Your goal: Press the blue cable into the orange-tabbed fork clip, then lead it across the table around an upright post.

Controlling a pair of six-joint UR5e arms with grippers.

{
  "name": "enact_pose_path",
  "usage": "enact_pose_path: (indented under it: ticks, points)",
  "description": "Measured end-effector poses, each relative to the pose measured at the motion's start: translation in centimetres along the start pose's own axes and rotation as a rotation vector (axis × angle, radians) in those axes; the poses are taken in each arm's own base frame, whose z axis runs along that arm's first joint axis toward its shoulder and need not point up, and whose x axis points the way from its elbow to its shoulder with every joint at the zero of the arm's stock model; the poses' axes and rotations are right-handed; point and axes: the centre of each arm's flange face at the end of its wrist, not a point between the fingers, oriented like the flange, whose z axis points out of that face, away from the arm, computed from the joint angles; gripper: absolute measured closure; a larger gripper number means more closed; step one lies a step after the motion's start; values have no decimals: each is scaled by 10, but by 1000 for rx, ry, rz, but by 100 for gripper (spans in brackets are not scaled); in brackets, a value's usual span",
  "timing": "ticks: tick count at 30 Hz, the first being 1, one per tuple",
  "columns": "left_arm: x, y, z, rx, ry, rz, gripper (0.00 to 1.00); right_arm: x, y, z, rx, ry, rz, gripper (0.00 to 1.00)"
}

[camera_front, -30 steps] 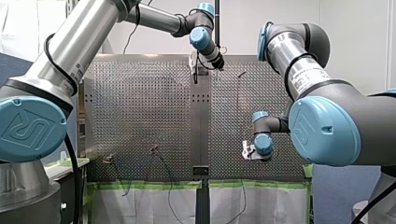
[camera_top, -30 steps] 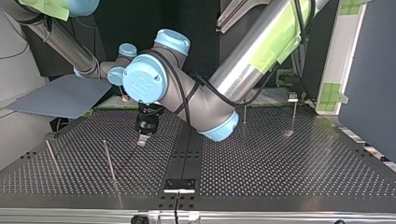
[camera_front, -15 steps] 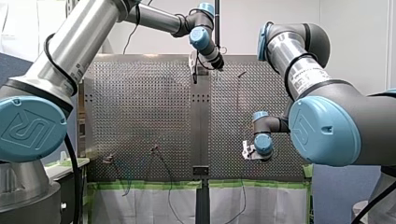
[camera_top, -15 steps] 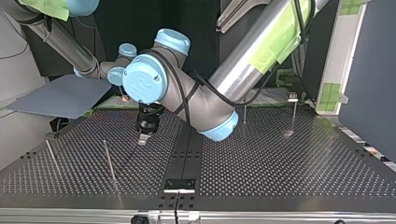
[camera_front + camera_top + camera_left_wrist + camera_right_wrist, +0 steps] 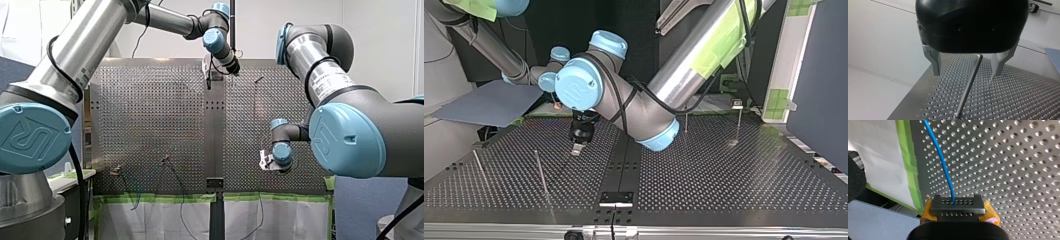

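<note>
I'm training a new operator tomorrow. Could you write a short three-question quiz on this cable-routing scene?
1. True or false: my right gripper is shut on the blue cable.
2. By the upright post, my left gripper is: A) open; B) shut on the post; C) shut on the cable.
3. Fill in: in the right wrist view, the tape along the edge of the perforated table is ____ in colour.
Key: 1 true; 2 A; 3 green.
</note>
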Motion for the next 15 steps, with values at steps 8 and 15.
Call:
enact_pose_path:
  ticks: [8, 15]
  points:
    - [1, 0, -1, -2, 8, 5, 0, 35, 4, -14, 4, 14, 7, 98]
    - [2, 3, -3, -27, 21, 23, 0, 68, 3, -36, 22, 19, 34, 98]
